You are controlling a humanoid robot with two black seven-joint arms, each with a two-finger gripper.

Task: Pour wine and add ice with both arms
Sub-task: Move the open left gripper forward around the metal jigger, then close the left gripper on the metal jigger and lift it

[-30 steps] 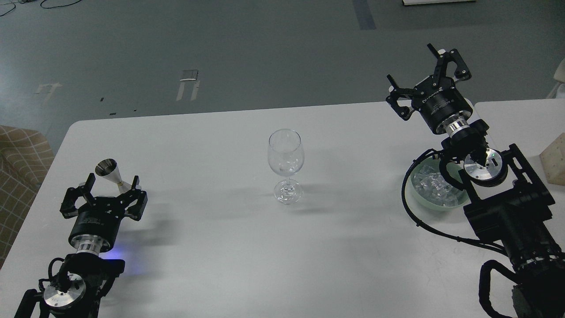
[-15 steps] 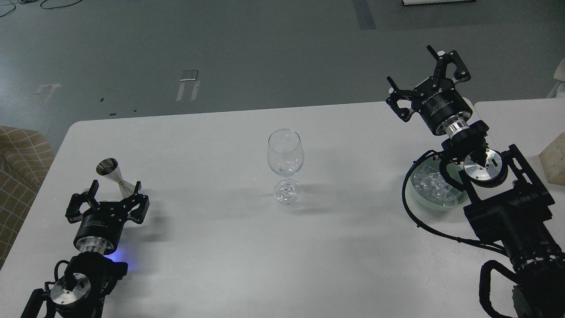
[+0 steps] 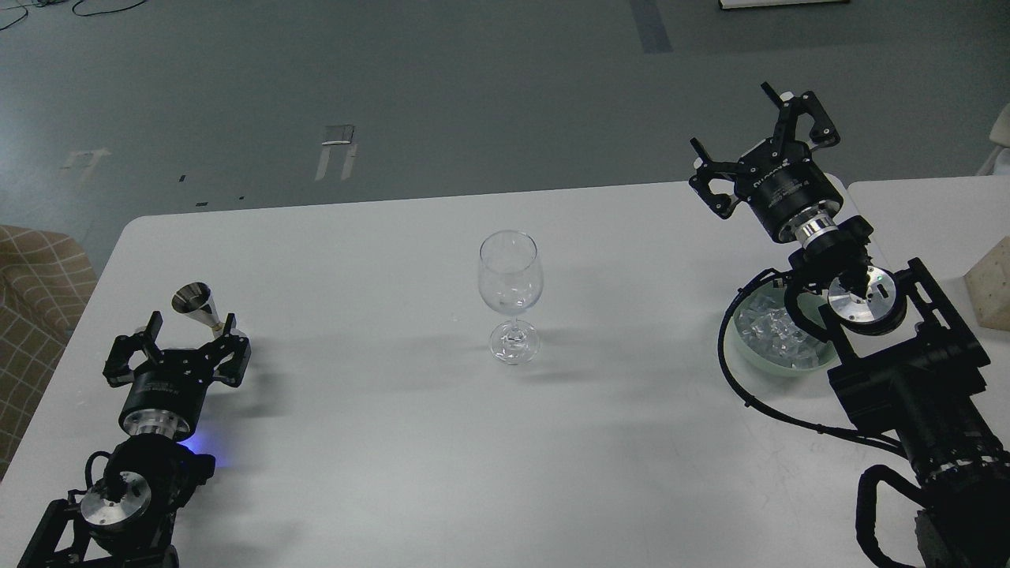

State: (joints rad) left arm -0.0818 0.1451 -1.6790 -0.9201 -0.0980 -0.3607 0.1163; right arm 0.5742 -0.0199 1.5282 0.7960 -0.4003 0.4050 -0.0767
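A clear stemmed wine glass stands upright at the table's middle; I cannot tell whether it holds wine. A small steel jigger stands at the left. My left gripper is open, low over the table, its right finger in front of the jigger's lower cone, which it partly hides. A pale green bowl at the right holds a heap of clear ice cubes, partly hidden by my right arm. My right gripper is open and empty, raised over the table's far right edge, beyond the bowl.
The white table ends at the far edge near the right gripper. A second white table adjoins on the right with a beige block on it. A checked beige seat stands off the left edge.
My left gripper has shifted left and slightly toward the jigger, so the jigger's lower part is now behind its right finger. The right gripper has barely moved. Glass and bowl are unmoved.
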